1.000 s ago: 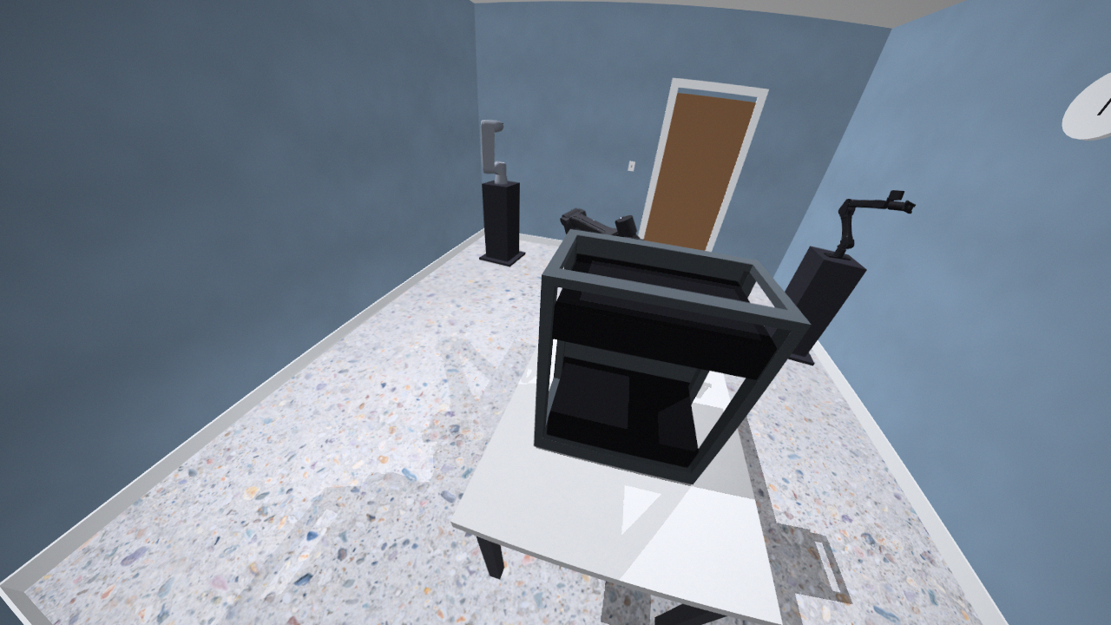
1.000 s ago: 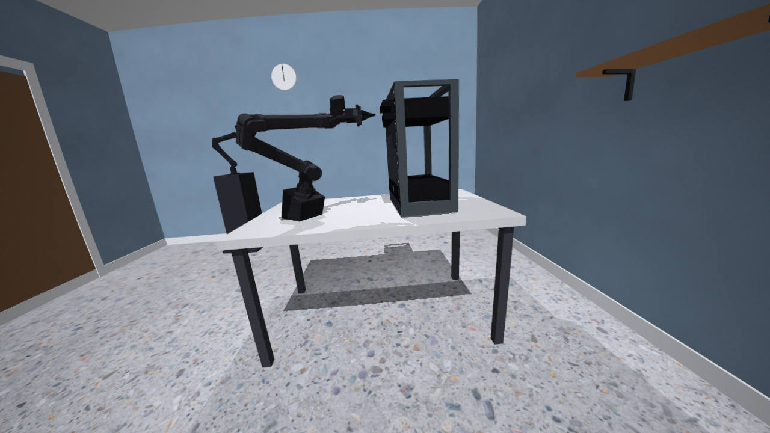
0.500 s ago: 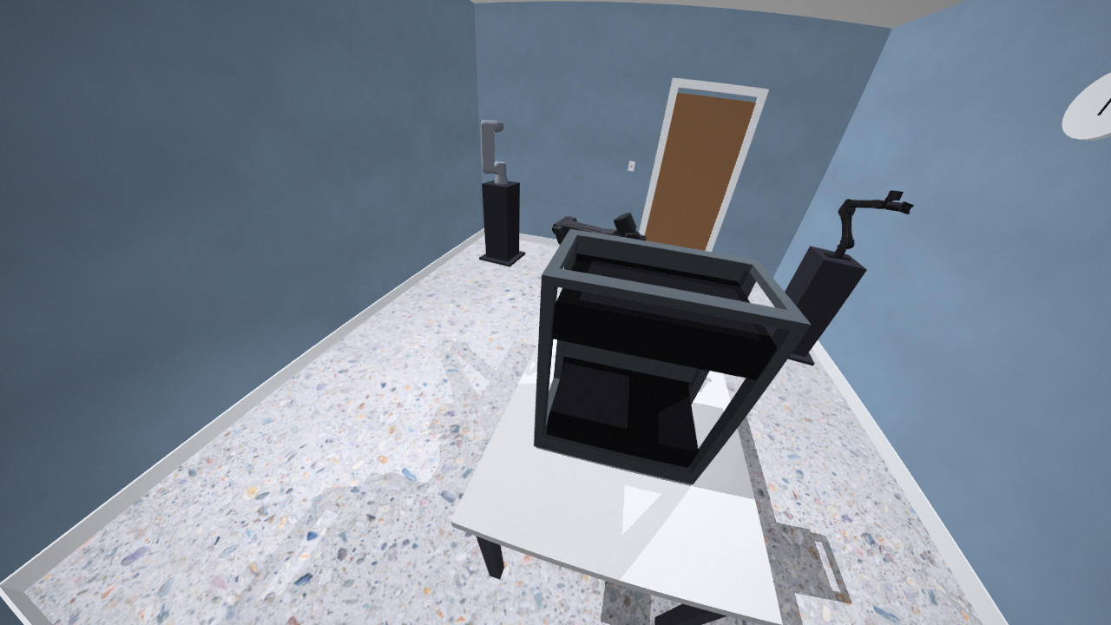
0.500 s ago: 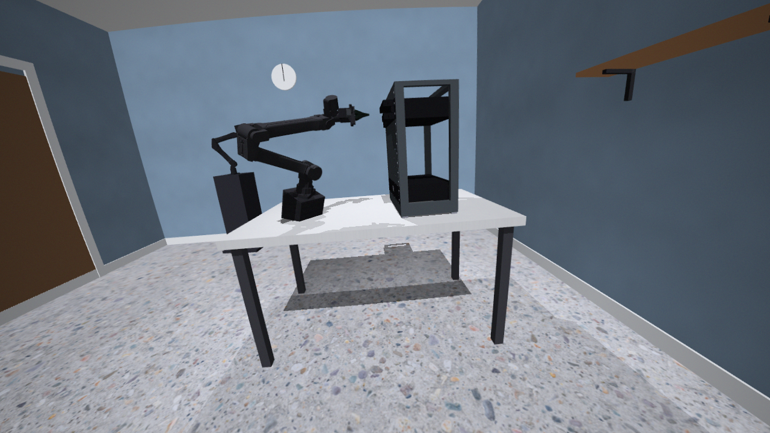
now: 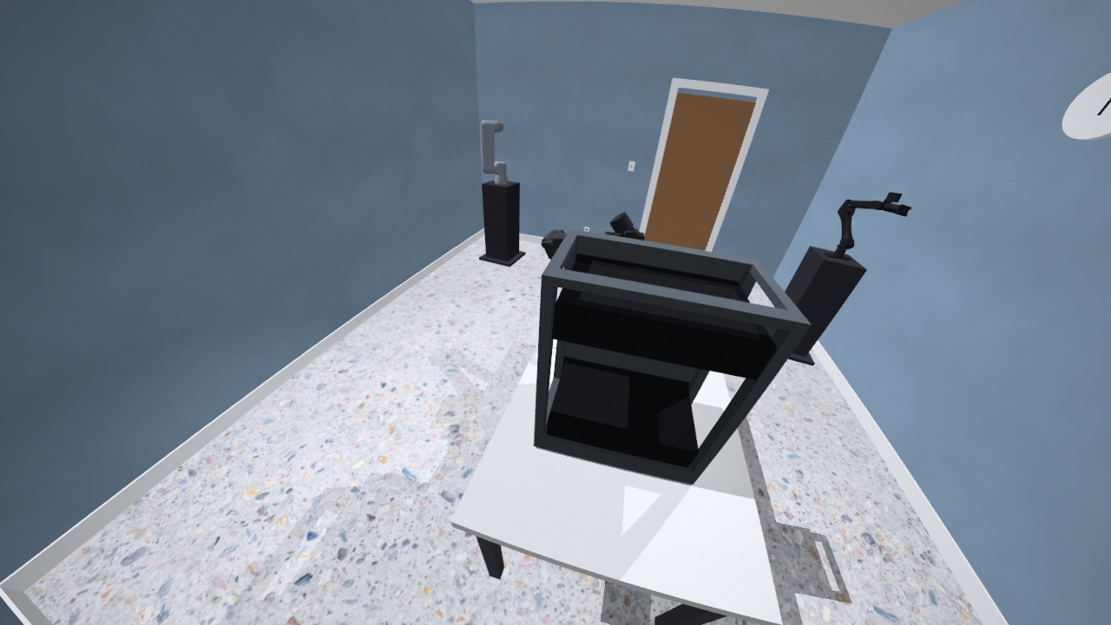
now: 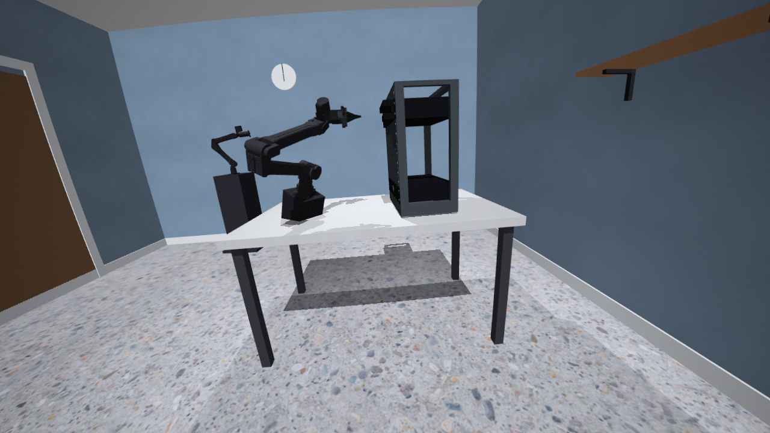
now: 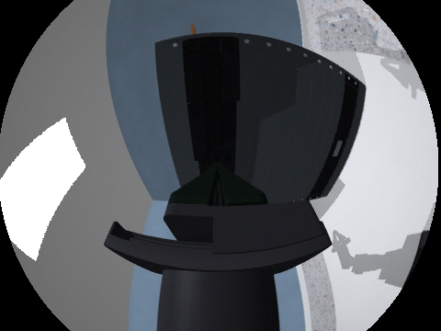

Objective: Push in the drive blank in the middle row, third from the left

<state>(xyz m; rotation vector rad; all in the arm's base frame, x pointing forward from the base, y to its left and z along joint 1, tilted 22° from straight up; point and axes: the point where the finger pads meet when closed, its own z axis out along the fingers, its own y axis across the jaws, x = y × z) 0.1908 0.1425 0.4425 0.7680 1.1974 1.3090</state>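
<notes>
The dark open-frame rack (image 5: 667,297) (image 6: 399,150) (image 7: 276,117) stands upright on the white table (image 5: 559,497) (image 6: 484,215). Its front faces my arm. In the side view, some blanks (image 6: 385,110) stick out of the front near the top. In the wrist view the front is dark and the single blanks are hard to tell apart. My gripper (image 6: 355,115) (image 7: 218,166) is shut and empty. It points at the upper part of the front, a short gap away from it. In the top view the rack hides most of the arm.
My arm's base (image 6: 302,204) sits at the table's far left end. A black pedestal with a small arm (image 6: 236,199) (image 5: 823,287) stands beside the table. Another pedestal (image 5: 501,221) stands by the back wall near the door (image 5: 699,171).
</notes>
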